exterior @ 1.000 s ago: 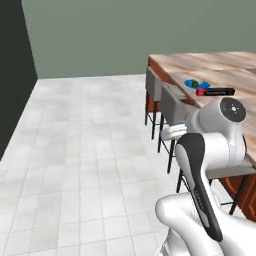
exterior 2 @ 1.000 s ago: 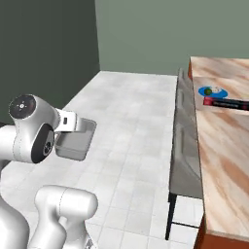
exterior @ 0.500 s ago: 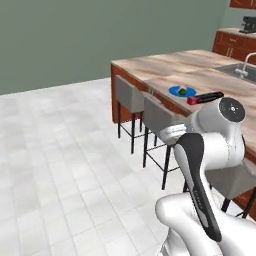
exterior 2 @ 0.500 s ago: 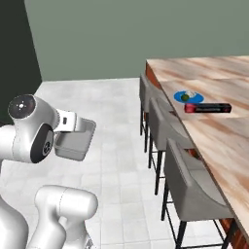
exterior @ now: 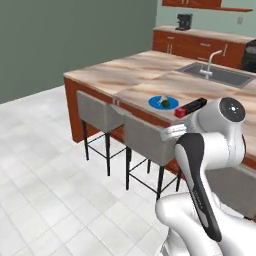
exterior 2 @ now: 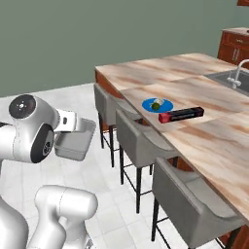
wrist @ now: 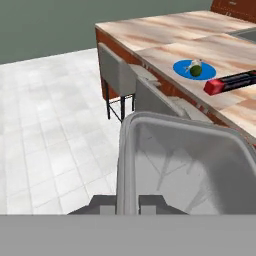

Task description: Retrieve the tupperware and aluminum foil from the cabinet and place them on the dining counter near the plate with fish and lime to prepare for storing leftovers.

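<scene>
**Tub in my grip, island ahead**

My gripper (wrist: 127, 200) is pinched on the near wall of the tupperware (wrist: 185, 165): in the hand view one of my fingertips (wrist: 102, 199) sits outside the grey rim and the other inside it, with the wall clamped between them. The tub extends forward from my jaws, its hollow open toward the camera, translucent enough that the stool behind it shows faintly through. From the right base view the tupperware (exterior 2: 74, 141) hangs off the end of my hand over the white tiled floor (exterior 2: 68, 97), apart from every surface.

Ahead of my jaws and to their right stands the dining counter (wrist: 150, 35), its marbled top lying beyond the tub's far rim. On it, past my jaws to the right, rests the plate (wrist: 186, 69) with the lime (wrist: 195, 71) on it, and a pale bit on the plate beside the lime that I cannot make out. The aluminum foil (wrist: 234, 82) lies flat on the stone just beside the plate, farther right, its red end turned toward me.

Between my jaws and the counter's edge a row of grey stools (wrist: 116, 70) is tucked against the wooden side. The steel sink (exterior: 216, 74) and faucet (exterior: 209, 61) are set in the counter well beyond the plate.
</scene>
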